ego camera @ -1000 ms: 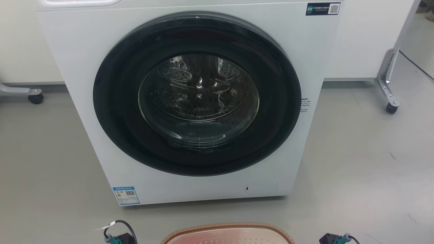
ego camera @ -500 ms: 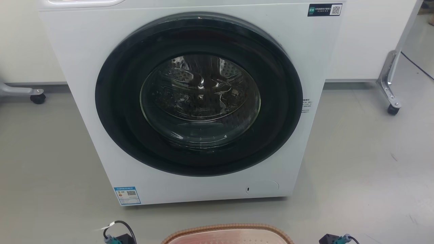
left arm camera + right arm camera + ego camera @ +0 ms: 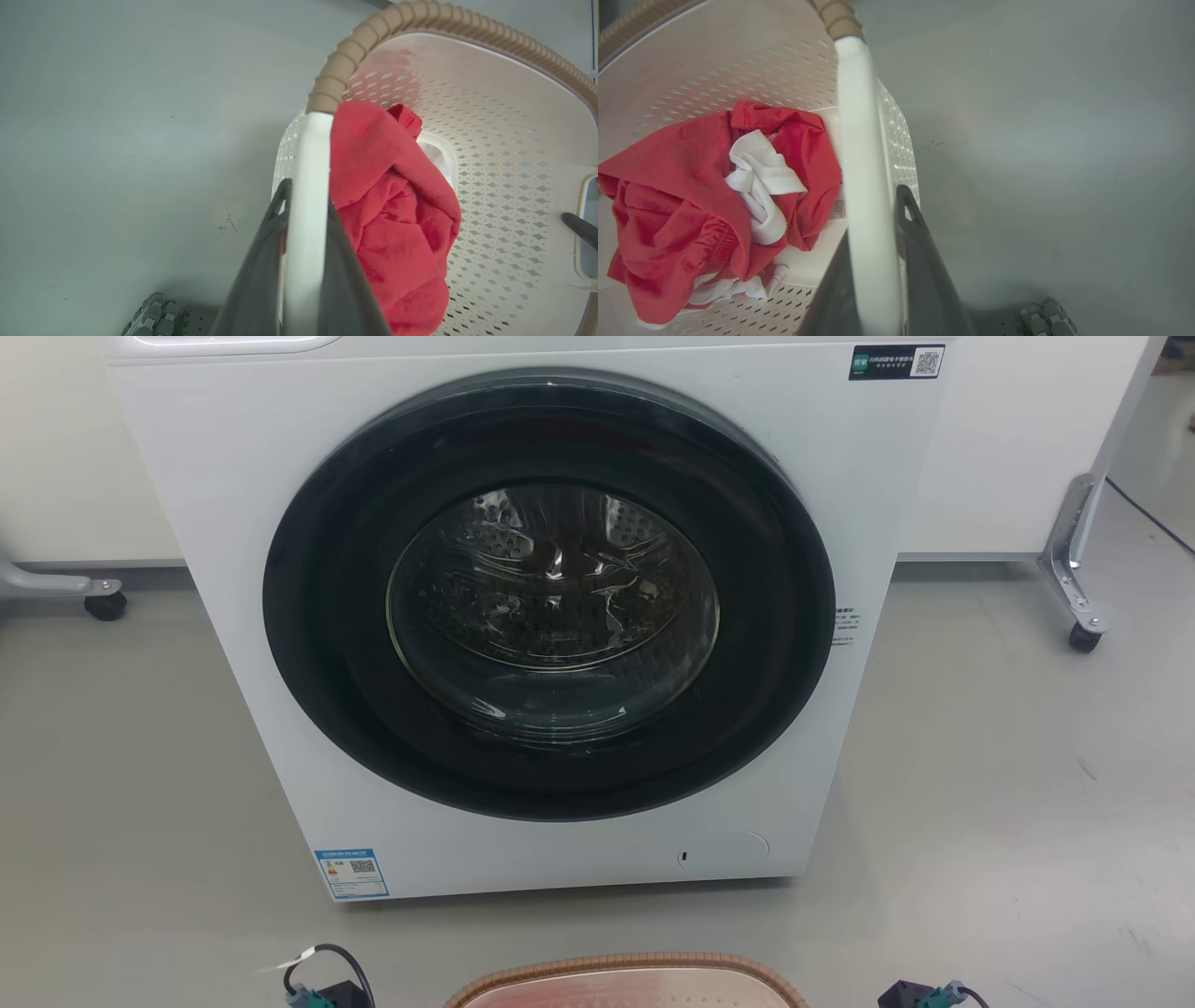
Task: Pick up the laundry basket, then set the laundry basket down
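Left end effector (image 3: 306,198) and right end effector (image 3: 876,210) clench white loop handles (image 3: 310,149) of the cream-white perforated plastic laundry basket (image 3: 504,140). It looks mid-carry, and the next move calls for lowering it evenly.

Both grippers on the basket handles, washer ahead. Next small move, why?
Probably a short, level vertical lift with both arms together. The left gripper and right gripper are each shut on a white handle of the laundry basket, red clothing lies loose inside, and the washing machine stands close ahead. Whether its base is off the floor is hidden.
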`<state>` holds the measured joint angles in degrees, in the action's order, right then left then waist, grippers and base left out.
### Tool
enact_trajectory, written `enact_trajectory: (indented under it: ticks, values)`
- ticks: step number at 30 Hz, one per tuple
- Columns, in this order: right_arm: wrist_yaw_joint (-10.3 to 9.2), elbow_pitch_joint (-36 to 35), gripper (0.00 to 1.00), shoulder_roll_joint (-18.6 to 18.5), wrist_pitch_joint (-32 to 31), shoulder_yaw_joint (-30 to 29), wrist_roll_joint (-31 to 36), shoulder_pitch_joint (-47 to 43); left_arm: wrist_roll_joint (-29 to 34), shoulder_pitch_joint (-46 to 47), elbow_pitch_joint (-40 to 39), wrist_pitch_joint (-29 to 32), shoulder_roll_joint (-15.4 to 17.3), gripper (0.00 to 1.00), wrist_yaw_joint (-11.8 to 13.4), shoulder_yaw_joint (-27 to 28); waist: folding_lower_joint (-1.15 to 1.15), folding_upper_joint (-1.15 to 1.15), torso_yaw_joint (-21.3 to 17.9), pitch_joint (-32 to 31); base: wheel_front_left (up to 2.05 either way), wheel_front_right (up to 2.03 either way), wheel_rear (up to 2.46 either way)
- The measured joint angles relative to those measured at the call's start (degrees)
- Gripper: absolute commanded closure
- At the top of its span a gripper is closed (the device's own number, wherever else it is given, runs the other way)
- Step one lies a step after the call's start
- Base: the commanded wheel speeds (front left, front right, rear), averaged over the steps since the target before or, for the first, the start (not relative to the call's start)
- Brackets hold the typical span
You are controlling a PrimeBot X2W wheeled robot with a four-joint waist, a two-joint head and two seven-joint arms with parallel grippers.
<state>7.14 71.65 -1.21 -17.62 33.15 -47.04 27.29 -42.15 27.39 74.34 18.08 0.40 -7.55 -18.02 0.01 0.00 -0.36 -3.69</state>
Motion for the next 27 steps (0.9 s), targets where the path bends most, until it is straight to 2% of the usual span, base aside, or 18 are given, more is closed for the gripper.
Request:
enact_trajectory:
  ticks: [16, 27]
  values:
    - [-0.33, -0.22, 1.00, -0.01, 0.23, 0.51, -0.69, 0.08, -0.16, -0.43, -0.01, -0.19, 0.02, 1.00, 0.23, 0.26, 0.00, 0.00, 0.26, 1.20, 0.00, 0.00, 0.00]
    - [-1.18, -0.57, 1.00, 0.04, 3.42, 0.85, -0.59, 0.75, -0.16, 0.20, -0.29, -2.74, -0.11, 1.00, 0.49, 0.43, 0.00, 0.00, -0.07, 4.65, 0.00, 0.00, 0.00]
